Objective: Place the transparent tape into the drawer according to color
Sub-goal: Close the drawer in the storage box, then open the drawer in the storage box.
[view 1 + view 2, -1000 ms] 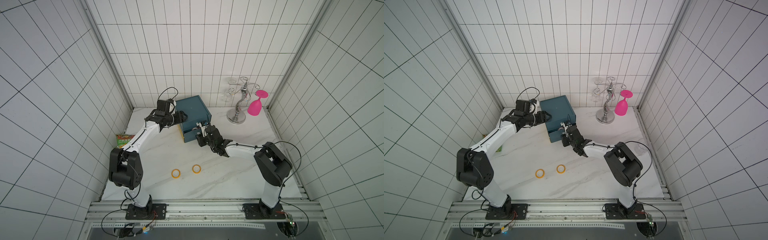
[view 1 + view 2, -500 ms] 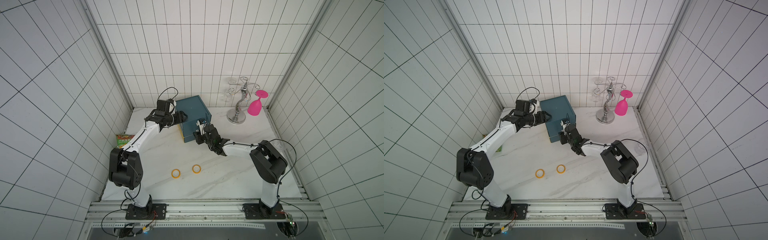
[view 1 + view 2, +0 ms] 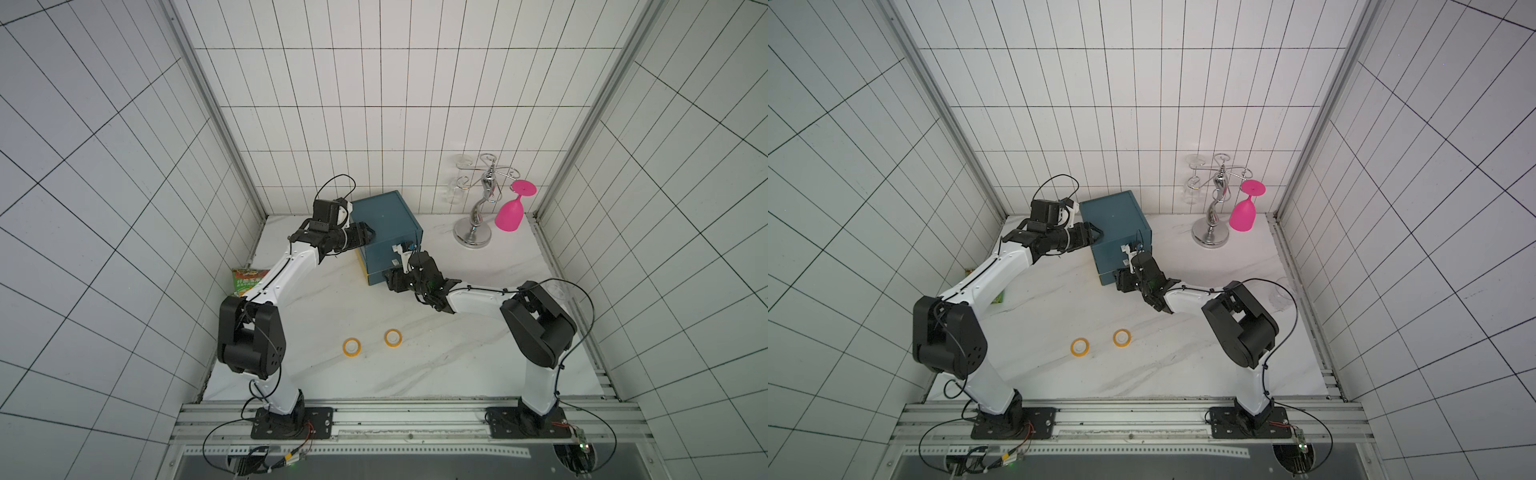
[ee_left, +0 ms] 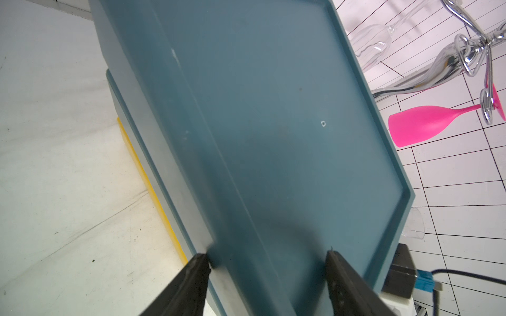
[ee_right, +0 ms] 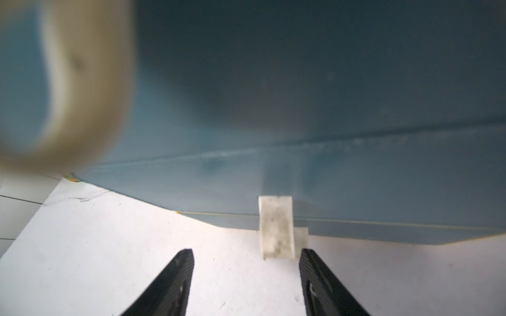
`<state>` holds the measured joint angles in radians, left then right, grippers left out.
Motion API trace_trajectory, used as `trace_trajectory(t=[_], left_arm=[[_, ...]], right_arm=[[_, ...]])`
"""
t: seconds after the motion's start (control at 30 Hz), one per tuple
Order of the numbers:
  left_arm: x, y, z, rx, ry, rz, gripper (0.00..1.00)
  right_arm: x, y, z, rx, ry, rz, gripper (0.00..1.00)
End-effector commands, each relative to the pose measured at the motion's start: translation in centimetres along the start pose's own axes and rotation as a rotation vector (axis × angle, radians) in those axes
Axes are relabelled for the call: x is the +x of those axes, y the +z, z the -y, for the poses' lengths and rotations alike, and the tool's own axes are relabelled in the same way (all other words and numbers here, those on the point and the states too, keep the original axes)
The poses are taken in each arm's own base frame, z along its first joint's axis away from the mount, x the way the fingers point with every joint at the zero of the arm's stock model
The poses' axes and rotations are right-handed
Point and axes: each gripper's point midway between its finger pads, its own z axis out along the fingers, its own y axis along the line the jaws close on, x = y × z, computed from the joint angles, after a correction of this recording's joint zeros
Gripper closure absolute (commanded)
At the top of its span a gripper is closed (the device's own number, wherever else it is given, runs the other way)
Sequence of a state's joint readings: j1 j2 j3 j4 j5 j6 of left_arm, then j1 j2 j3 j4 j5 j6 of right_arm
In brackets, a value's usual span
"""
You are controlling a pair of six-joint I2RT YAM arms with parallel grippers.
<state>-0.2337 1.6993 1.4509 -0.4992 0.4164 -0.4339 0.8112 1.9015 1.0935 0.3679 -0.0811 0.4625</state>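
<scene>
The teal-blue drawer chest stands at the back of the table, and no drawer shows as pulled out. My left gripper is closed part-way on the chest's upper left edge, with a finger on either side. My right gripper is open and low at the chest's front. A white pull tab lies just ahead of its tips, not gripped. Two orange-yellow rolls of transparent tape lie flat mid-table, far from both grippers.
A chrome glass rack with a hanging pink glass stands at the back right. A clear glass lies by the right wall and a snack packet by the left wall. A blurred pale ring fills a corner of the right wrist view.
My right arm has moved in closer to the chest's front and its jaws have opened wider. The left arm and the two tape rolls have not moved.
</scene>
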Motion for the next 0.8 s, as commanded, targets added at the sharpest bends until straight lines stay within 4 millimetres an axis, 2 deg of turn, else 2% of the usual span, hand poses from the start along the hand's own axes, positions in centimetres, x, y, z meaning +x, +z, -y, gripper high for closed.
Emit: trace_trajectory(t=[0.0,0.3,0.47,0.77], left_arm=[[1.4,0.6,-0.7,-0.010,-0.010,-0.055,0.30],[1.3,0.5,-0.8,-0.009,-0.012,-0.054,0.30],[1.2,0.5,-0.9,-0.009,-0.014,-0.053,0.30],[1.4,0.5,-1.0,-0.011,-0.014,-0.056,0.30]], right_arm=[[2.4,0.4,0.6,-0.039,0.115,-0.078,0.33],[3.0,1.1,2.6,-0.057,0.251,-0.083,0.34],[3.0,1.8,3.8,-0.067,0.319,-0.056,0.39],[2.4,2.2,4.2,-0.087,0.334,0.001,0.48]])
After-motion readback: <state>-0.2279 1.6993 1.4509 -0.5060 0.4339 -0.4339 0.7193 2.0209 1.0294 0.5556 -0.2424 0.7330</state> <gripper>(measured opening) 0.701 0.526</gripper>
